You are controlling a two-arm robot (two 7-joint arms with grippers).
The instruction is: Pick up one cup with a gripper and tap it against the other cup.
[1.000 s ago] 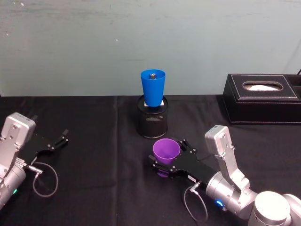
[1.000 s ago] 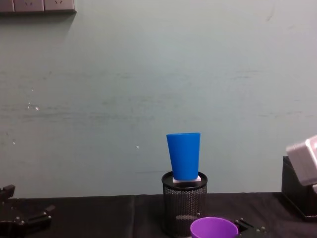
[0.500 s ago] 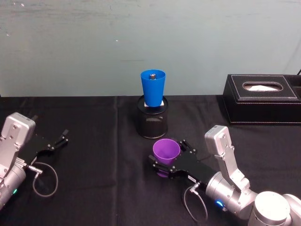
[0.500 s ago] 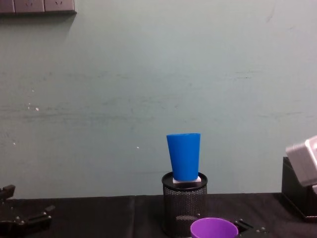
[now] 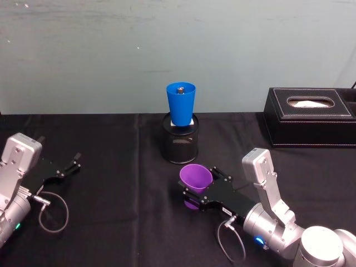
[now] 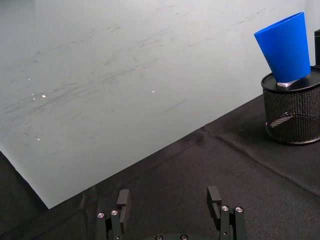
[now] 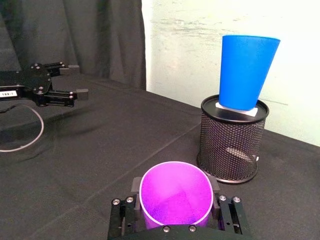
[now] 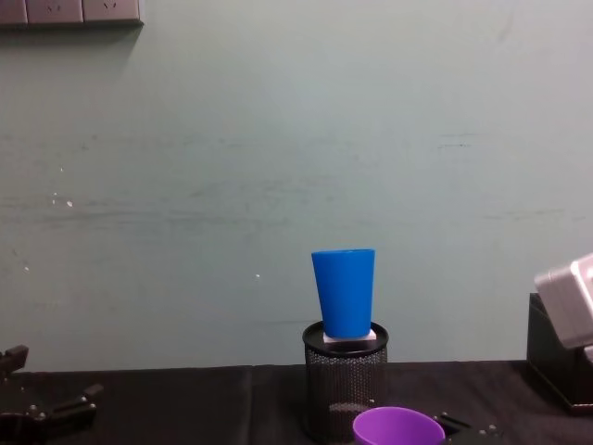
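The purple cup (image 5: 196, 177) sits mouth up, low over the black cloth, just in front of the mesh holder. My right gripper (image 5: 201, 184) is shut on it, a black finger pressed to each side (image 7: 215, 186). The cup's rim also peeks up in the chest view (image 8: 398, 427). The blue cup (image 5: 181, 104) stands upright on a white block on top of the black wire-mesh holder (image 5: 180, 146), behind and above the purple cup (image 7: 175, 197) and apart from it. My left gripper (image 5: 71, 165) rests open at the far left of the table, holding nothing.
A black tissue box (image 5: 310, 118) stands at the back right. A pale green wall runs close behind the holder. A cable loop (image 5: 53, 211) lies by the left arm. Black cloth covers the table between the two arms.
The right gripper's fingers have drawn in against the purple cup, which has shifted slightly to the left. The left arm and the blue cup have not moved.
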